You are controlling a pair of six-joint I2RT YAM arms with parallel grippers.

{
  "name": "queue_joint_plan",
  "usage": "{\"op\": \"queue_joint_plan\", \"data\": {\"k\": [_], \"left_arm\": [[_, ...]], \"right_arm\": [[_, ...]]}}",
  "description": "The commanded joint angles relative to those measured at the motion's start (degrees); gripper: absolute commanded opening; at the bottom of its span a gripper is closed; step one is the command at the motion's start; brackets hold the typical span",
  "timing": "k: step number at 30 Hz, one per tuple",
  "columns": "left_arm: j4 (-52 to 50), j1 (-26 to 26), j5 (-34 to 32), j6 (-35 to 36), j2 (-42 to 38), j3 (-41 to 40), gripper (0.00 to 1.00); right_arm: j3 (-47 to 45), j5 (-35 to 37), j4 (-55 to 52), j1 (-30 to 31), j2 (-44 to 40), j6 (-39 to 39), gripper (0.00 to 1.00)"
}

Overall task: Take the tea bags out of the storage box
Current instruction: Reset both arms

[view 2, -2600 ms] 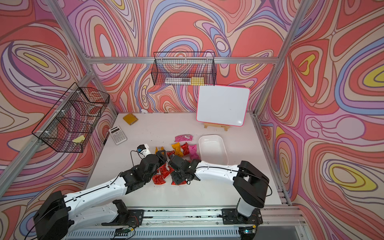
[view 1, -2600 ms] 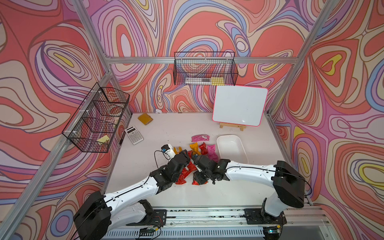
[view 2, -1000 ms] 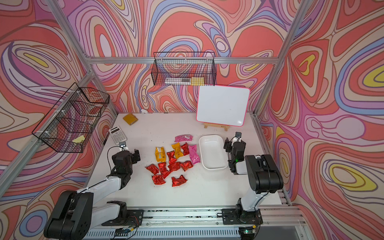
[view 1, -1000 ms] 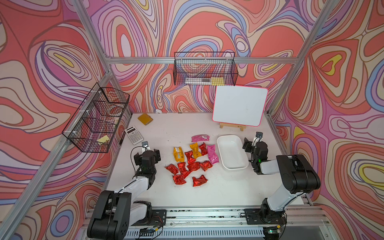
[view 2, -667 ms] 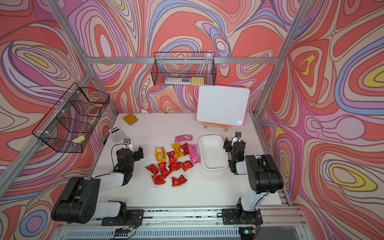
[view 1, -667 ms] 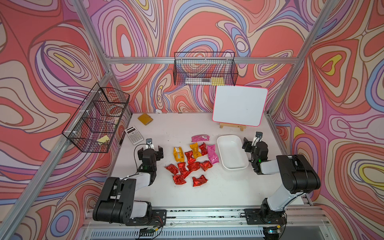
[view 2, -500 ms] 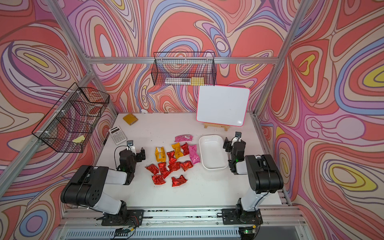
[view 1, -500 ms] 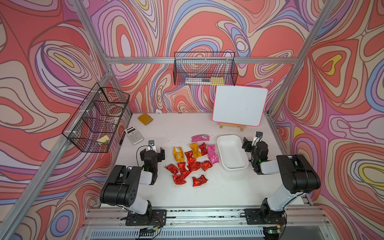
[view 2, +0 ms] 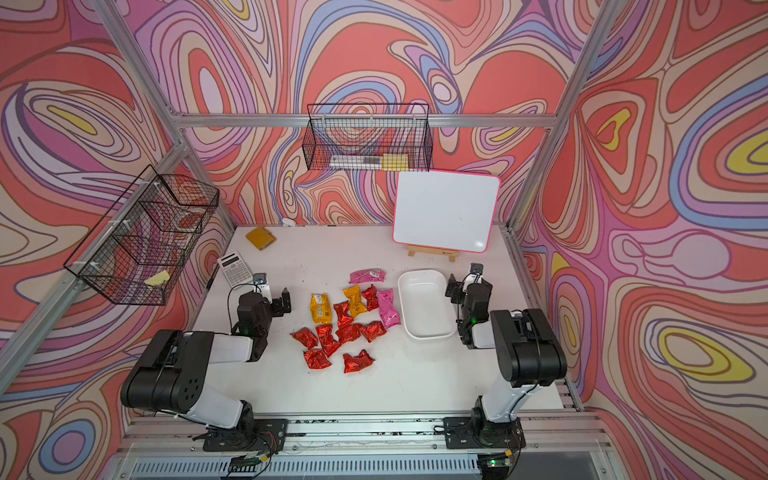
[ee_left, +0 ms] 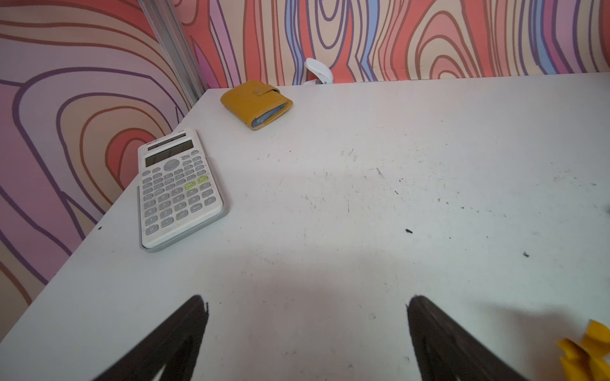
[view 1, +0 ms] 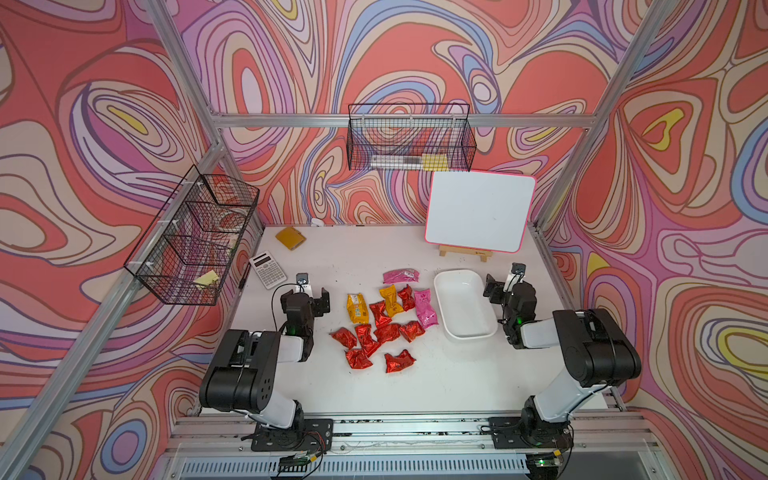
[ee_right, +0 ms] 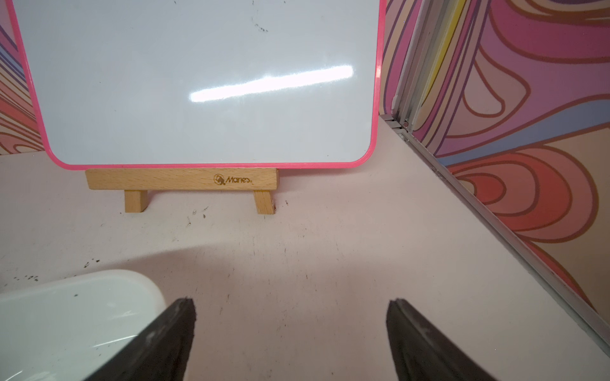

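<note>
Storage box (view 1: 463,303) sits flat on the table. Tea bags (view 1: 380,313) all lie loose on the table just beside the box, on its left-arm side: a red cluster, two yellow, two pink. Right gripper (ee_right: 290,306) is just beside the box's opposite side, jaws wide, gripping nothing. Left gripper (ee_left: 305,301) is beyond the tea bags from the box, jaws wide, gripping nothing. Whiteboard (ee_right: 204,82) stands behind the box.
</note>
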Motion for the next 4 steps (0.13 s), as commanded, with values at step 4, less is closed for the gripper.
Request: {"op": "queue_joint_plan", "data": {"k": [4], "left_arm": [[-1.15,1.27,2.88,0.04,-0.06,0.78,0.99]], "right_arm": [[0.24,-0.19,0.99,-0.34,0.65,0.21,0.98]]}}
